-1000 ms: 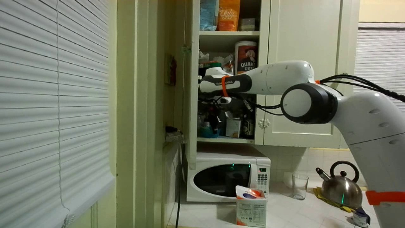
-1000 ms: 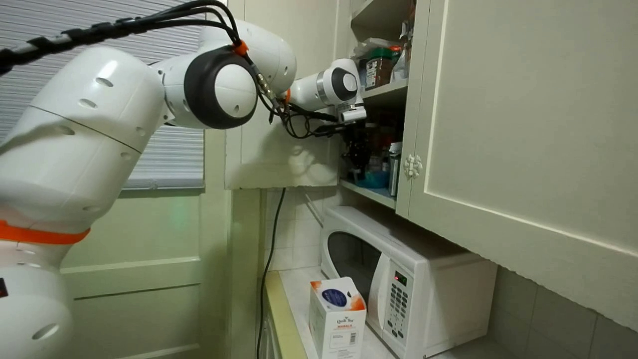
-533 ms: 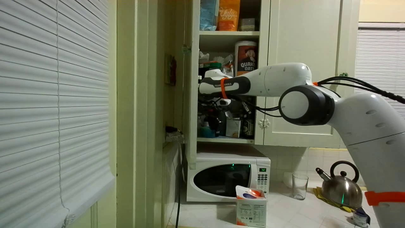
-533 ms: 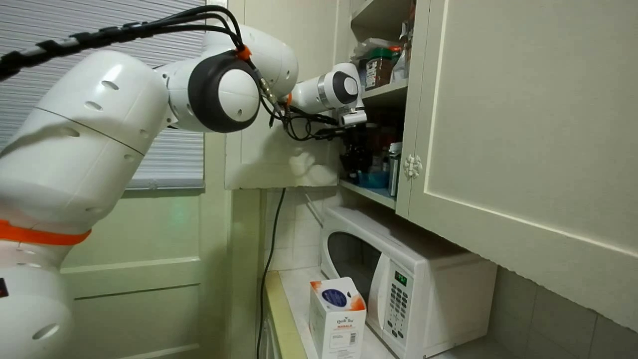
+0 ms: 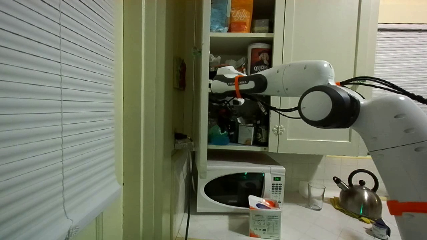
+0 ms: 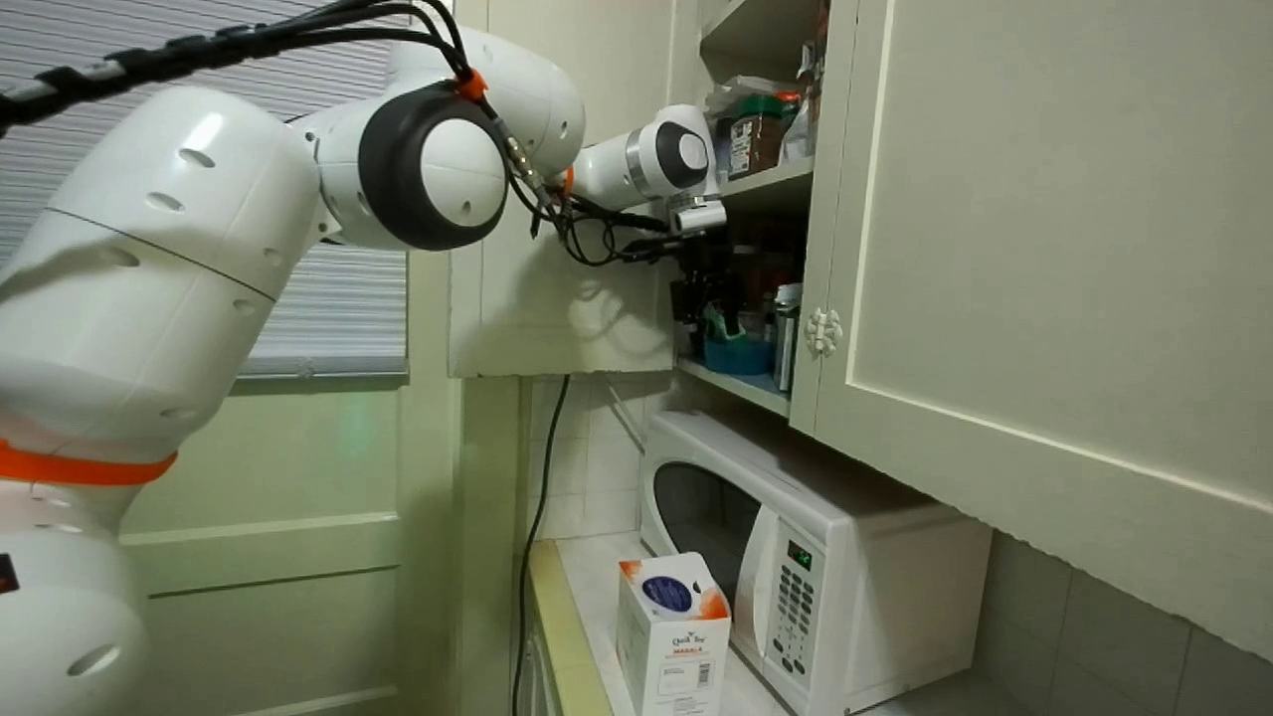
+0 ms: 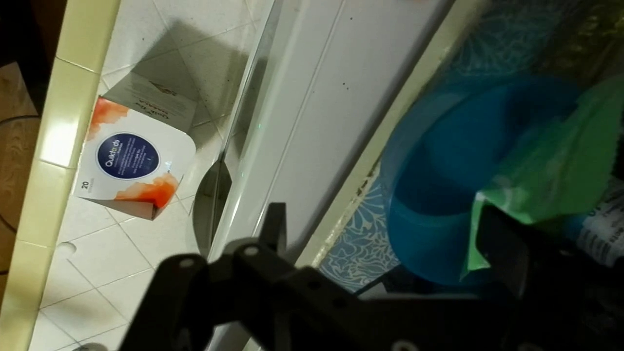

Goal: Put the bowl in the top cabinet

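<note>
Cabinet shelf edge [image 7: 336, 219] below spread gripper [image 7: 382, 217]

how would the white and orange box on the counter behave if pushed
The box stands upright and looks taller than wide, so a high push might tip it. Its lid has a thin edge, suggesting card that may dent. The tiled counter looks smooth, so a low push may slide the box.

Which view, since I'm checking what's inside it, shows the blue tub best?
The wrist view: it looks down into the blue tub, showing its inside large, though a green packet hides part. In both exterior views only its outer side shows, small, in the dim cabinet, with the packet visible above it.
</note>
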